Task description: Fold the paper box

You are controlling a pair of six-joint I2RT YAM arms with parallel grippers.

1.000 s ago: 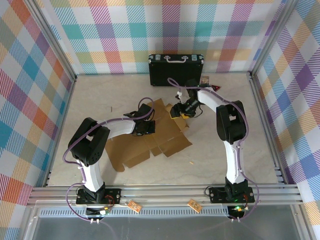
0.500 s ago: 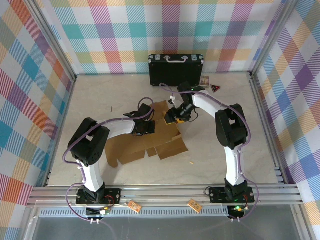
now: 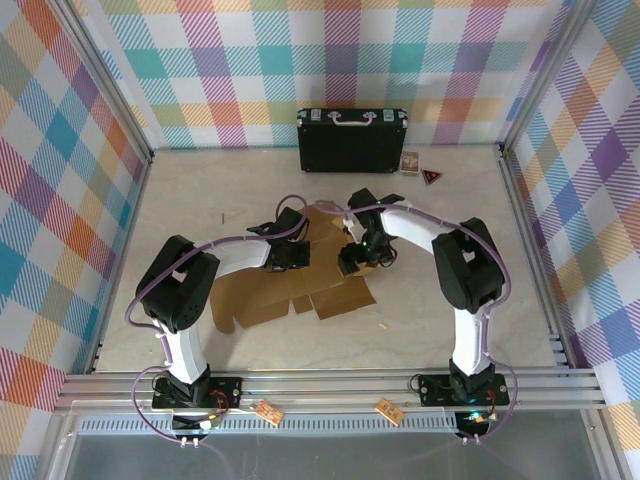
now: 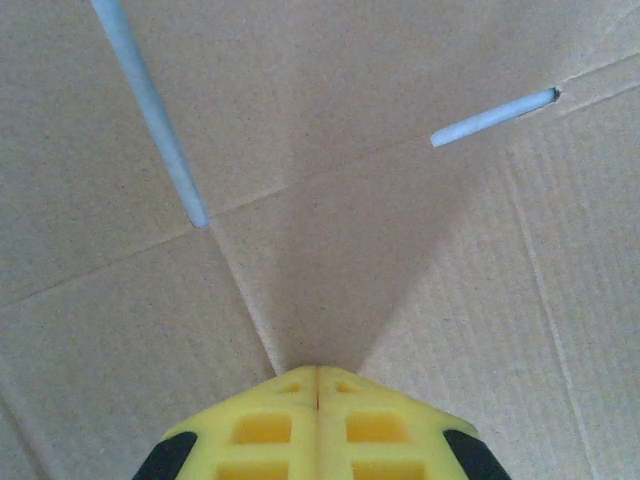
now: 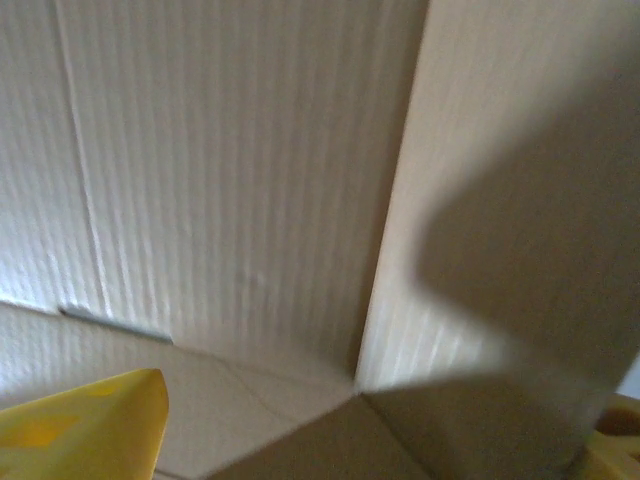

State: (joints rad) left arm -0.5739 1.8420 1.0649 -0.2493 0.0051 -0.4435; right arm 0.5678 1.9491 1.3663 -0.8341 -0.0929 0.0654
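Paper box [image 3: 340, 295], partly flat: left pincer [image 4: 318, 395], closed, pins its centre; right pincer [image 3: 349, 262], spread open at a raised flap, may let it spring back.

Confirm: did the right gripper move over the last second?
Yes. The right gripper came nearer and slightly left, away from the black case, over the paper box.
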